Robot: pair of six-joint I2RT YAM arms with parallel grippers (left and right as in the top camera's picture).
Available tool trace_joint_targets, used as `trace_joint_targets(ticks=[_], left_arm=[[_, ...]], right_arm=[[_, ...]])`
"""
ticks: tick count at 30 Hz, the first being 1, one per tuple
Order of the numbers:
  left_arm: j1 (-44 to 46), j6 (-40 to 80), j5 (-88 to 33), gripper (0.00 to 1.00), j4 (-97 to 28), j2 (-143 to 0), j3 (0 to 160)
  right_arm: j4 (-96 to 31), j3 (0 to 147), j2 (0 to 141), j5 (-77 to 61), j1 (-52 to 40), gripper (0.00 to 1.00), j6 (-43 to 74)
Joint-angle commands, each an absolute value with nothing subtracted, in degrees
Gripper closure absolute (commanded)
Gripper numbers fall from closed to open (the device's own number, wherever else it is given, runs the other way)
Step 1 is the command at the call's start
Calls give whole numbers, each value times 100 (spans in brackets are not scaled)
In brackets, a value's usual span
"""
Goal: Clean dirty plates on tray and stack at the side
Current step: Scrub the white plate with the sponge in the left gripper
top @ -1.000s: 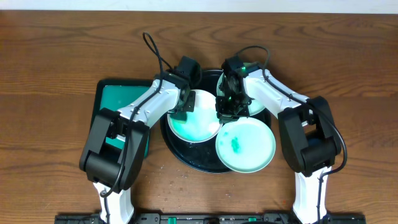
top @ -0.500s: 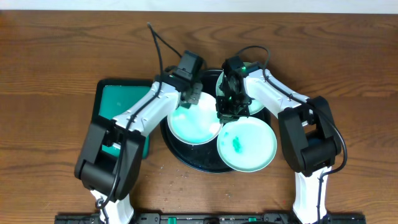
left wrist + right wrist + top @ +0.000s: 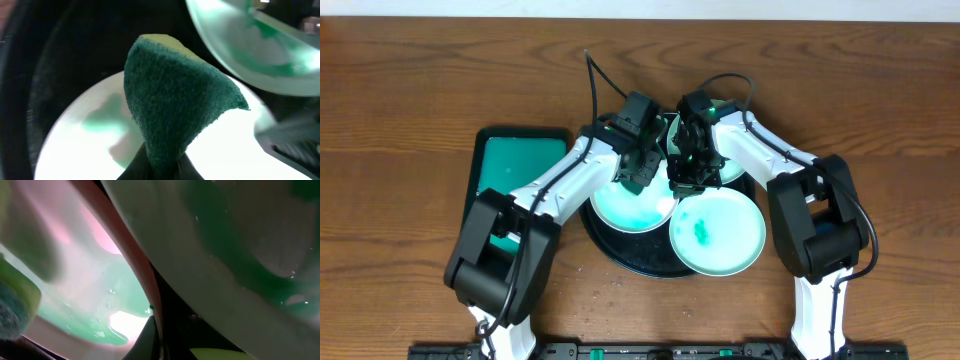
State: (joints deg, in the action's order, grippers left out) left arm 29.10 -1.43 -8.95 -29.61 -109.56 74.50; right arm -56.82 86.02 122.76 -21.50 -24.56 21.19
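Overhead: even, bright light from above, sharp throughout; faint soft shadows just beside the tray on the table. Pale glare on the plates on the tray. Left wrist: sponge over the tray crisp, plate under it blown white, tray rim dark, blurred. Right wrist: plate rim and droplets in focus, sponge at left blurred, pink and green sheen.

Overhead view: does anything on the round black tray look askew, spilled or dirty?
Yes. The front-right plate sits over the tray's rim instead of fully inside, with a teal smear in its middle. The left plate also shows teal smears, where the left claw holds a green sponge.
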Motion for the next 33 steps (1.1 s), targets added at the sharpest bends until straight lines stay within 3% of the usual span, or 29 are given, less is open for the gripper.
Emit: trace_joint_targets(ticks=[1,14,23,33], left_arm=[[2749,-320,-1686,93,-2980,-11041,7393],[2626,-174,-2773,93,-3592,-11563,7349],[2523,1850,-75,93,-4613,-11563,7352],[2305,2196,939,93,-4947,-11561,7566]], right_arm=[[-5743,8490,12390,-1892,-2484,99,1964],[-5743,8488,12390,-1892,-2484,99,1966],[-5743,8490,12390,-1894,-2484,99,1966],[-5745,8490,12390,-1894,-2484,99,1966]])
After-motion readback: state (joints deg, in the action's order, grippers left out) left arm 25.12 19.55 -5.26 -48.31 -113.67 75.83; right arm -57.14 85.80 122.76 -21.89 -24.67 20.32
